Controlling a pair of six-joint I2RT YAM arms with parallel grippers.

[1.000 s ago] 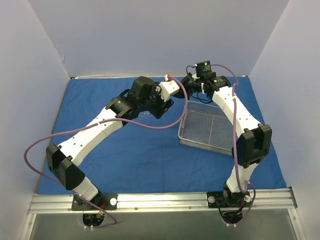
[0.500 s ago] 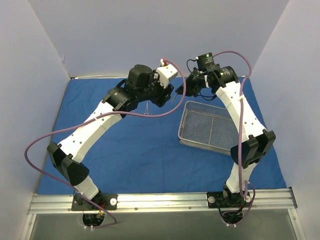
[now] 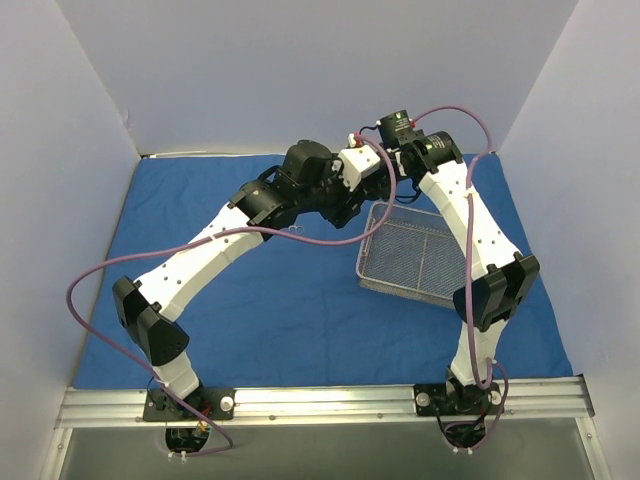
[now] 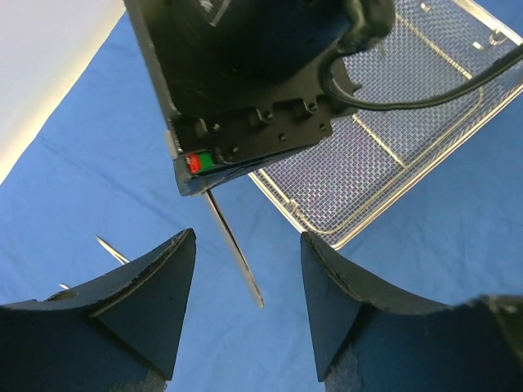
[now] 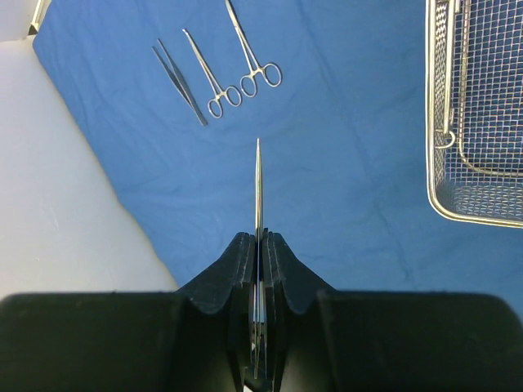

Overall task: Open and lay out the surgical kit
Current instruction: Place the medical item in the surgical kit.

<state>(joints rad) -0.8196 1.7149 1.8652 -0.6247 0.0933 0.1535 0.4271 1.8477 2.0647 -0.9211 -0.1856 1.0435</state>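
The blue cloth wrap (image 3: 280, 310) lies spread flat over the table. The silver wire-mesh tray (image 3: 372, 272) sits on it at the right and looks empty in the right wrist view (image 5: 431, 122). My right gripper (image 5: 257, 237) is shut on a thin metal instrument (image 5: 257, 184) and holds it in the air above the cloth. My left gripper (image 4: 245, 265) is open, and the held instrument's tip (image 4: 235, 249) hangs between its fingers without touching them. Three instruments (image 5: 208, 77) lie side by side on the cloth. Both grippers meet near the tray's far left corner (image 3: 380, 178).
The white enclosure walls (image 3: 60, 150) close in the left, back and right. Purple cables (image 3: 300, 250) hang from both arms over the cloth. Bare cloth lies in front of the tray and to the left (image 3: 200, 200).
My left gripper has moved right, up to the right gripper. The right gripper has turned toward it, holding the instrument.
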